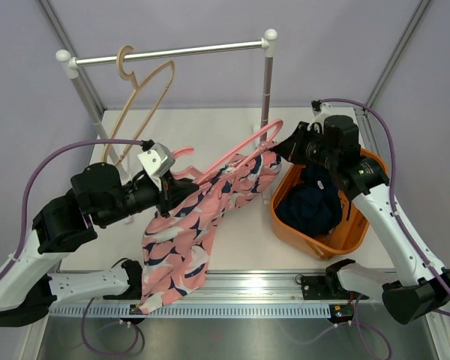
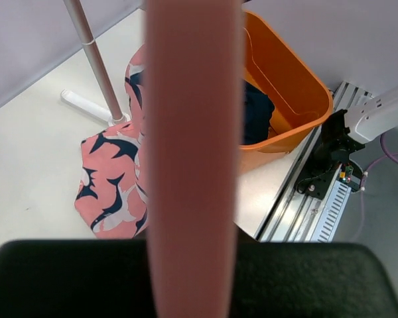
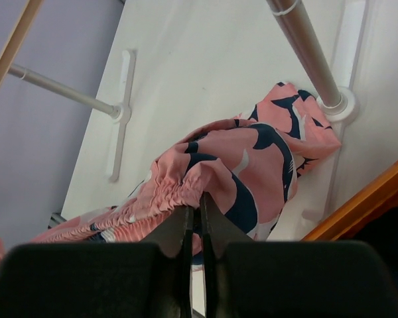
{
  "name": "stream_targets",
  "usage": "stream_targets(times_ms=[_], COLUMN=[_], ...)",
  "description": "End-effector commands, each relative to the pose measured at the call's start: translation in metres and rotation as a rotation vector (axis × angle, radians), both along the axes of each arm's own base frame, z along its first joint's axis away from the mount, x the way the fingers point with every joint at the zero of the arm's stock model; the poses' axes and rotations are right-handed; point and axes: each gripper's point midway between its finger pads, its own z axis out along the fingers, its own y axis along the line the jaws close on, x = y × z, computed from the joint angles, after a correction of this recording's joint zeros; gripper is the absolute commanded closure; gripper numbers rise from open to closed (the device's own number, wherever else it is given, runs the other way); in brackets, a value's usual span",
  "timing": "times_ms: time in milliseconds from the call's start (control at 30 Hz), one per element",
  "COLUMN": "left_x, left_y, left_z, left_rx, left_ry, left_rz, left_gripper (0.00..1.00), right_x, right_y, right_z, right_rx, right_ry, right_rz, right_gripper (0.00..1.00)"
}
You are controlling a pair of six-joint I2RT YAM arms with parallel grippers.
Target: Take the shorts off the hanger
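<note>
Pink fabric shorts (image 1: 202, 217) with a navy and white print stretch between the two arms, sagging from the right pincer (image 1: 280, 152) down past the left pincer (image 1: 167, 201), with the lower leg trailing over the near edge of the white counter (image 1: 244, 244). The right pincer is clenched on the gathered elastic waistband, its fingers pressed together with the cloth bunched just ahead of them. The left pincer is clamped on the pink plastic hanger (image 1: 244, 144), whose bar fills the middle of the left wrist view. From the left pincer the hanger reaches toward the right pincer, lying along the top of the shorts. Whether the waistband hangs on it or merely lies against it cannot be told. Just beside and below the right pincer sits an orange plastic basket (image 2: 292, 93) holding a dark navy garment (image 1: 311, 206). Beyond both pincers stands a metal clothes rail (image 1: 172, 52) carrying a beige wooden hanger (image 1: 146, 94).
</note>
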Motion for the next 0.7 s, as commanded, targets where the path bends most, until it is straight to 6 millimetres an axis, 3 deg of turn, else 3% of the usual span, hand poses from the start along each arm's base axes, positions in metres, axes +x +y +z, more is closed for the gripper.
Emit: stream_targets(times_ms=[0, 167, 200, 233, 333, 367, 433, 467, 533, 567, 600, 667], left_x=[-0.038, -0.018, -0.013, -0.008, 0.007, 0.014, 0.030, 0.039, 0.049, 0.053, 0.057, 0.066], left_y=[0.037, 0.032, 0.028, 0.026, 0.004, 0.000, -0.012, -0.013, -0.022, -0.023, -0.024, -0.030], left_z=[0.040, 0.044, 0.052, 0.052, 0.044, 0.042, 0.039, 0.039, 0.044, 0.046, 0.054, 0.056], left_rx=[-0.133, -0.185, -0.228, -0.250, -0.283, -0.280, -0.273, -0.276, -0.295, -0.301, -0.325, -0.317], left_ry=[-0.074, -0.092, -0.109, -0.107, -0.091, -0.086, -0.061, -0.061, -0.063, -0.064, -0.075, -0.071], left_rz=[-0.078, 0.008, 0.028, 0.046, 0.070, 0.097, 0.143, 0.188, 0.217, 0.234, 0.250, 0.276], left_gripper=[1.00, 1.00, 1.00, 1.00, 1.00, 1.00, 1.00, 1.00, 1.00, 1.00, 1.00, 1.00], right_x=[0.044, 0.024, 0.016, 0.004, -0.024, -0.044, -0.062, -0.080, -0.092, -0.095, -0.107, -0.110], right_y=[-0.108, -0.076, -0.071, -0.047, -0.007, 0.024, 0.053, 0.075, 0.097, 0.104, 0.122, 0.130], right_z=[-0.032, -0.031, -0.022, -0.018, -0.005, 0.001, 0.005, 0.009, 0.001, 0.007, -0.002, -0.001], right_rx=[-0.262, -0.127, -0.108, -0.091, -0.077, -0.059, -0.040, -0.038, -0.075, -0.083, -0.111, -0.139], right_ry=[0.001, -0.010, -0.036, -0.049, -0.089, -0.103, -0.118, -0.127, -0.122, -0.137, -0.131, -0.137], right_rz=[-0.426, -0.291, -0.278, -0.207, -0.116, -0.030, 0.047, 0.106, 0.156, 0.159, 0.211, 0.221], right_gripper=[1.00, 1.00, 1.00, 1.00, 1.00, 1.00, 1.00, 1.00, 1.00, 1.00, 1.00, 1.00])
